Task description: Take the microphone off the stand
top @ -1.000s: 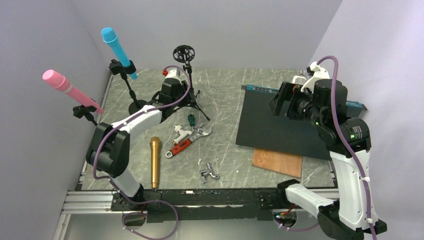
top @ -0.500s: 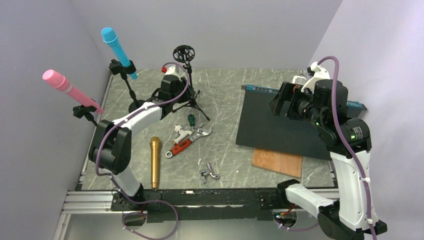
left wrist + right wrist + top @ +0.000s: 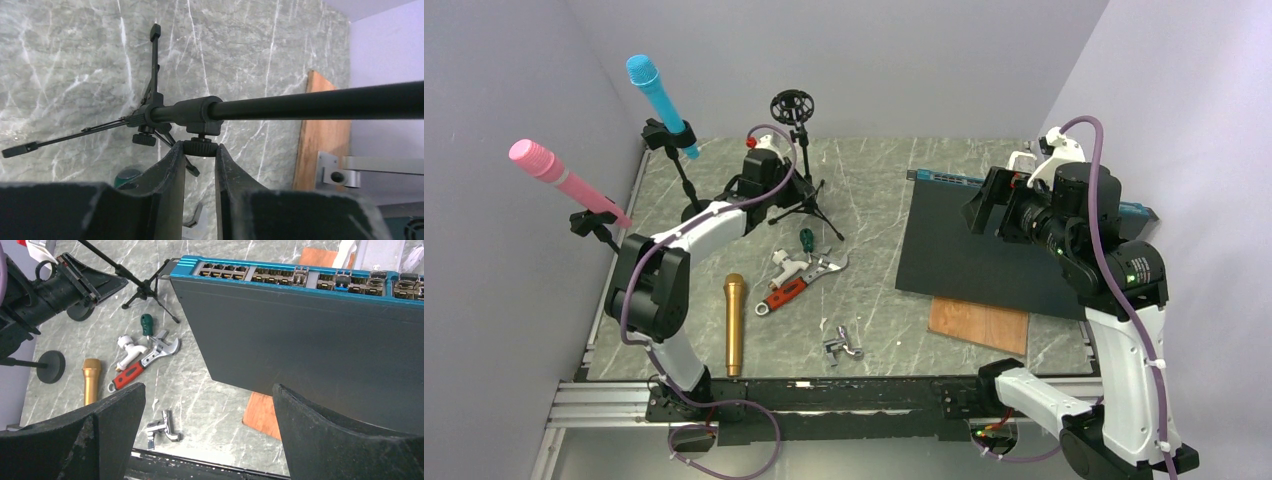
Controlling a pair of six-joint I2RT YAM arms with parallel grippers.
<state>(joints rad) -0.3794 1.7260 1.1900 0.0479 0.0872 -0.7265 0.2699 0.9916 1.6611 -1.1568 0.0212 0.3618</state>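
The left claw is clenching the knob under the tripod collar, probably steadying or loosening it. The mount above the claw is sitting empty. The gold mic is lying on the worktop in front of that claw. The blue mic and pink mic are staying clipped to its left. The right claw is hanging released, well apart.

No words, labels, brands or numbers can be read in any view. The network switch on the surface has a blue port face, and any print there is too small to tell.
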